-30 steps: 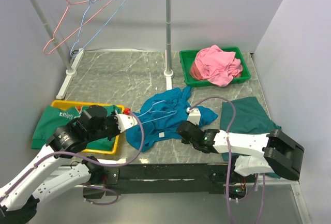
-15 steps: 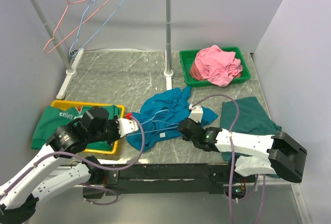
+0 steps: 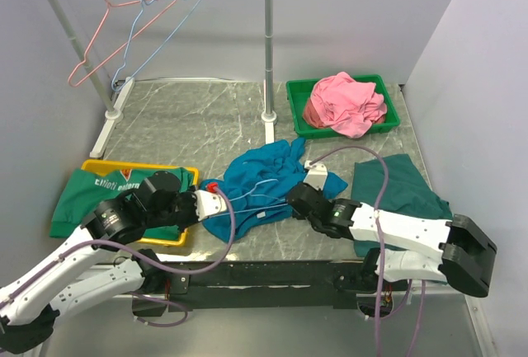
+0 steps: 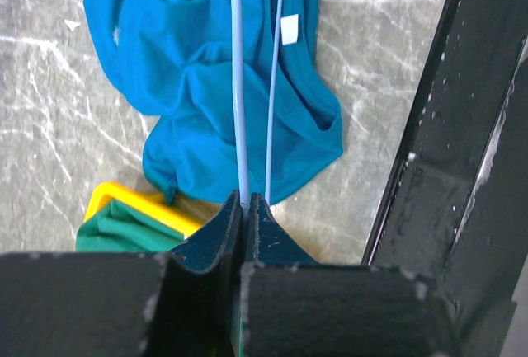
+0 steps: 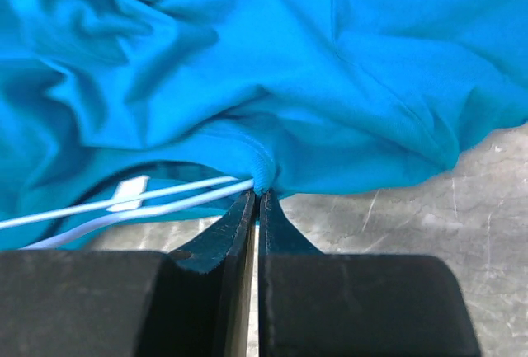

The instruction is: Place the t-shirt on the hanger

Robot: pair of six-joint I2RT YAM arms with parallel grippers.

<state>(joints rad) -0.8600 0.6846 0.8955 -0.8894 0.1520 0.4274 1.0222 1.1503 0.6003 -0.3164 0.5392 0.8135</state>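
Right end effector point(image 5: 257, 197) pinches t-shirt point(image 5: 247, 68) near label point(image 5: 128, 194).

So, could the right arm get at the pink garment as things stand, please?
Probably not without letting go: the right gripper is shut on the t-shirt. Otherwise nothing stands between it and the pink garment.

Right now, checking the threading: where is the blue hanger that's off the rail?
Top view, near middle: the hanger lies across the t-shirt, one end pinched in the left end effector, right of the yellow tray.
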